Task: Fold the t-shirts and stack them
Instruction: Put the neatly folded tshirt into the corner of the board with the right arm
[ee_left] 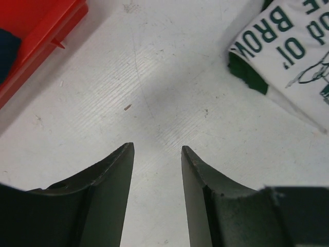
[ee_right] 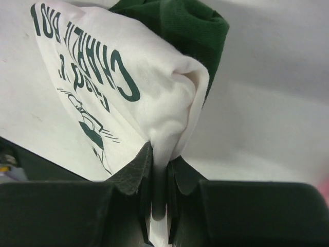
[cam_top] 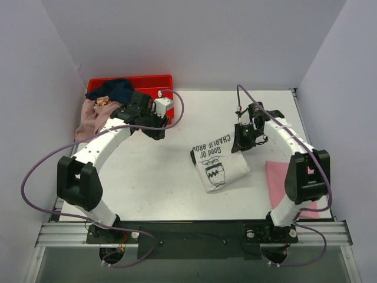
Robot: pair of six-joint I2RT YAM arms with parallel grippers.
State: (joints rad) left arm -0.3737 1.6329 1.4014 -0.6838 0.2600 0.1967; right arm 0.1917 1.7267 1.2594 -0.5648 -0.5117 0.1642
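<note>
Pinching a bunched fold of the white cloth t-shirt with dark green lettering [cam_top: 219, 165], the right claw [ee_right: 160, 154] is clamped at its far right corner. The folded bundle runs from there toward the near left, mid-surface [cam_top: 147, 177]. The left claw [ee_left: 157, 150] hangs parted and empty, nearer the red plastic crate [cam_top: 154, 80] at the far left corner. Only the right wrist view shows cloth inside the grip; the overhead view hides it.

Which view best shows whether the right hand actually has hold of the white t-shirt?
Right wrist: the right hand is shut on a fold of the white t-shirt, seen close up. Top external shows the hand at the shirt's edge, with the grip itself hidden. Left wrist shows a shirt corner.
</note>
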